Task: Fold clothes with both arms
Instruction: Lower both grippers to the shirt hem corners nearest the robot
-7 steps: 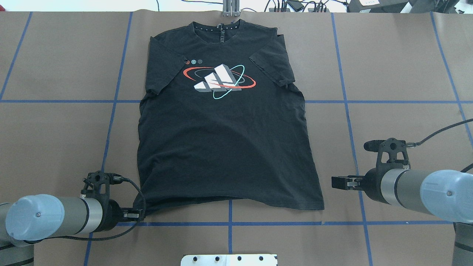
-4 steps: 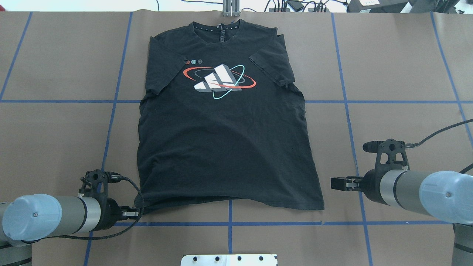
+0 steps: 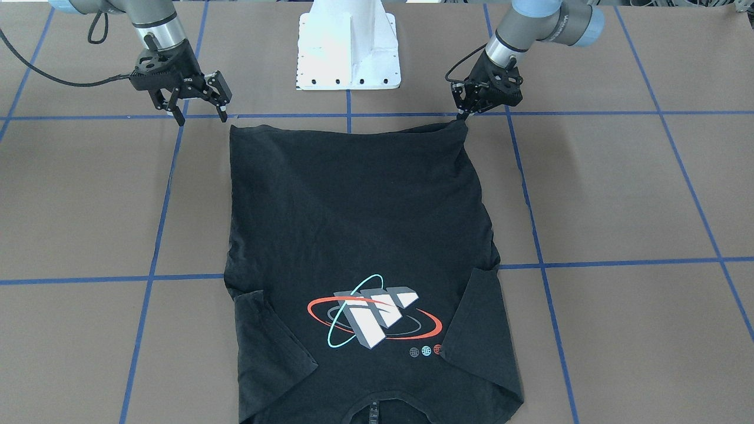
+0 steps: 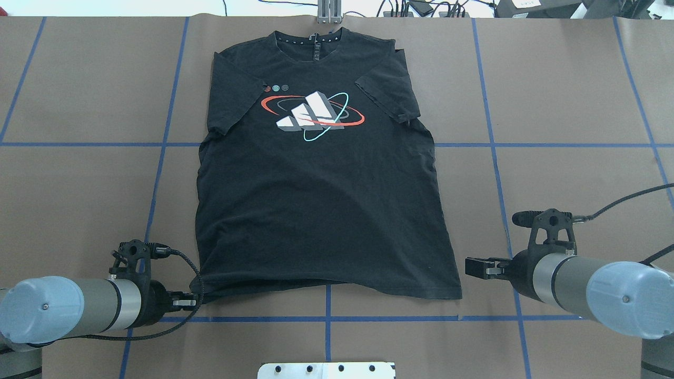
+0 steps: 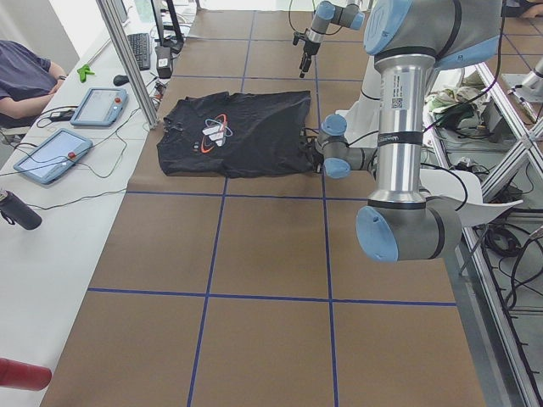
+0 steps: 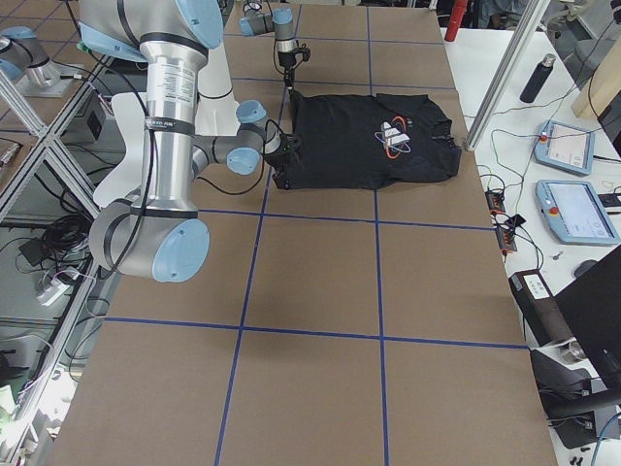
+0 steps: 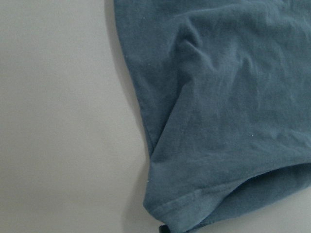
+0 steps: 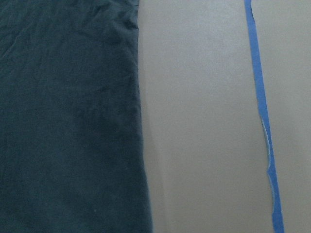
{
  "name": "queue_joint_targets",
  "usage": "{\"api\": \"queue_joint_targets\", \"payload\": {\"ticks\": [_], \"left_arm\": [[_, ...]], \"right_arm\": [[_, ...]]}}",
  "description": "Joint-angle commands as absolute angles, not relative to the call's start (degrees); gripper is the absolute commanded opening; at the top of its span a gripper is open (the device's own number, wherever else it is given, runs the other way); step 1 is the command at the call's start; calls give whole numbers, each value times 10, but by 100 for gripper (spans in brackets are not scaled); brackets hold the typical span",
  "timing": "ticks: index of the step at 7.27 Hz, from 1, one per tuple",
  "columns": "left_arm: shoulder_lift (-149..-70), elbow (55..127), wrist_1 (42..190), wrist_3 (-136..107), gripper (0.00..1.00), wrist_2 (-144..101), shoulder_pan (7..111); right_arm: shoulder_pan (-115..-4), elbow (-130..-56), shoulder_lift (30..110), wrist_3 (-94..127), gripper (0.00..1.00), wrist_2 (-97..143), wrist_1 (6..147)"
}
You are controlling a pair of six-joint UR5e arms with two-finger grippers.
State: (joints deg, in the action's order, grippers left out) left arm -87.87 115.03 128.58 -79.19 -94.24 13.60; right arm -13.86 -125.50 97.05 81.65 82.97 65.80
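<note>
- The table (image 4: 579, 95) is covered in brown paper marked off by blue tape lines.
- The T-shirt (image 4: 316, 210) lies flat at the table's centre, front up. In the overhead view its long axis runs from 12 to 6 o'clock, with the collar at 12, away from the robot, and the hem at 6, toward the robot. Both short sleeves are folded in over the chest.
- The left arm (image 4: 79, 310) reaches in low from 8 o'clock in the overhead view, and its last part comes down steeply toward the table.
- The right arm (image 4: 579, 287) reaches in from 4 o'clock in the same way.
- The white base (image 3: 349, 47) stands at 6 o'clock of the hem, apart from the cloth.
- The left gripper (image 3: 462, 118) is at the shirt's 7 o'clock hem corner. Its fingers are drawn together and pinch that corner, and the wrist view shows the hem puckered there.
- The right gripper (image 3: 201, 121) has its fingers spread wide and holds nothing. It hangs just beside the shirt's 5 o'clock hem corner and does not touch the cloth.
- The graphic (image 4: 313, 116), grey blocks ringed in red and cyan, sits on the chest toward 12 o'clock.
</note>
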Motion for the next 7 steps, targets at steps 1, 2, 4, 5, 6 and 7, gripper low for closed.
{"api": "queue_joint_targets", "payload": {"ticks": [1, 2, 4, 5, 6, 7], "left_arm": [[-879, 1151, 1286, -792, 0, -919, 134], [-880, 1153, 1287, -792, 0, -915, 131], [-880, 1154, 1287, -792, 0, -892, 124], [-879, 1154, 1287, -792, 0, -890, 123], [-879, 1154, 1286, -791, 0, -871, 120], [-879, 1154, 1286, -791, 0, -870, 119]], "right_arm": [[-128, -1206, 908, 827, 99, 822, 657], [-121, -1194, 902, 846, 99, 804, 657], [-104, -1192, 911, 882, 86, 782, 657], [-98, -1191, 926, 887, 75, 774, 657], [-91, -1191, 937, 887, 72, 765, 657], [-80, -1191, 938, 898, 69, 758, 657]]}}
